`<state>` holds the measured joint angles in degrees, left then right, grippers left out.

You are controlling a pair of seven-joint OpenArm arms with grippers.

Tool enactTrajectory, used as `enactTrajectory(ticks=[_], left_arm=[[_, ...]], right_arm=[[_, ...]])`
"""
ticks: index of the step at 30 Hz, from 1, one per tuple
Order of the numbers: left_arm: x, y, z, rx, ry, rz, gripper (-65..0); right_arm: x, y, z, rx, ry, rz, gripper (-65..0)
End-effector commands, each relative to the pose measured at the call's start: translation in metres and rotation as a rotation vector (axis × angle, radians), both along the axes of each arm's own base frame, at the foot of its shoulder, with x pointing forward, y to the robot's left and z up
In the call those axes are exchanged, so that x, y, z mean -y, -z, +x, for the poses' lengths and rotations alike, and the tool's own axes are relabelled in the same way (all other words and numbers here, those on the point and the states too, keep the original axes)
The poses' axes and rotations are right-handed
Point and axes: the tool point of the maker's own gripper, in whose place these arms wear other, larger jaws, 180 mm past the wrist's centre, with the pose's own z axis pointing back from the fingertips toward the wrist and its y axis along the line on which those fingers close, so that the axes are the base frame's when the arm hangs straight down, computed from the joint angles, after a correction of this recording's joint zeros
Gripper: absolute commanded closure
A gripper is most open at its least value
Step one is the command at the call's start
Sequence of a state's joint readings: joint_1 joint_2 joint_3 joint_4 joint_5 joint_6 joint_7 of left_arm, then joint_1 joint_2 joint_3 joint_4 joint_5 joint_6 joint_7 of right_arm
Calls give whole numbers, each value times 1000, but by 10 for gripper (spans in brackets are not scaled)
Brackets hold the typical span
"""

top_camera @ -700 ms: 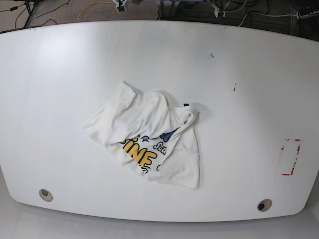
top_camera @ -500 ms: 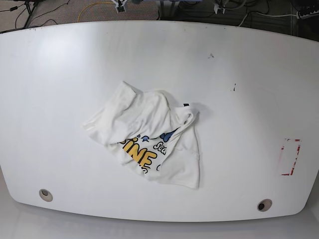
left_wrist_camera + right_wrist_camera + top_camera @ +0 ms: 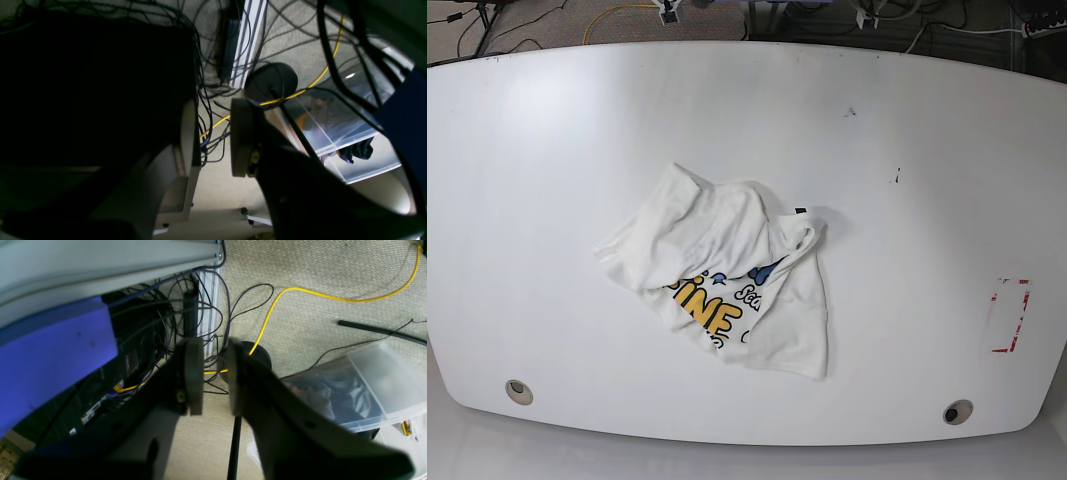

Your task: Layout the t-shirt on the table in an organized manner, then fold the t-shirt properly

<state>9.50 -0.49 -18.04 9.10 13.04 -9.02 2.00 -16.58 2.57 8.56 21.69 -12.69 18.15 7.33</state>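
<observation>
The t-shirt point(image 3: 727, 275) lies crumpled in a heap near the middle of the table point(image 3: 907, 180), with yellow and blue lettering showing on its front part and a small black tag point(image 3: 800, 211) at its right top. Only the tips of both grippers show at the top edge of the base view. In the left wrist view my left gripper point(image 3: 215, 133) hangs over the floor, open, with nothing between its fingers. My right gripper point(image 3: 215, 373) also hangs over carpet and cables, its jaws a narrow gap apart and empty.
Two round grommet holes point(image 3: 519, 391) point(image 3: 957, 411) sit near the table's front edge. A red-white tape rectangle point(image 3: 1009, 314) marks the right side. Below the wrists are tangled cables, a yellow cable point(image 3: 300, 293) and a clear plastic bin point(image 3: 367, 386).
</observation>
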Motion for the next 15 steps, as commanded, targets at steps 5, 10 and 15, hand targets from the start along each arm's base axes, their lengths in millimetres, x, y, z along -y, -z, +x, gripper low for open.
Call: enactTrajectory(ticks=[5, 10, 15], left_arm=[[-1, -1, -11, -19, -1, 0, -168], [-2, -1, -10, -13, -2, 2, -168], [-1, -1, -6, -4, -1, -3, -168]], right_arm=[[3, -1, -3, 3, 4, -2, -120], [4, -1, -2, 5, 4, -2, -119], [3, -1, 0, 7, 6, 0, -119]])
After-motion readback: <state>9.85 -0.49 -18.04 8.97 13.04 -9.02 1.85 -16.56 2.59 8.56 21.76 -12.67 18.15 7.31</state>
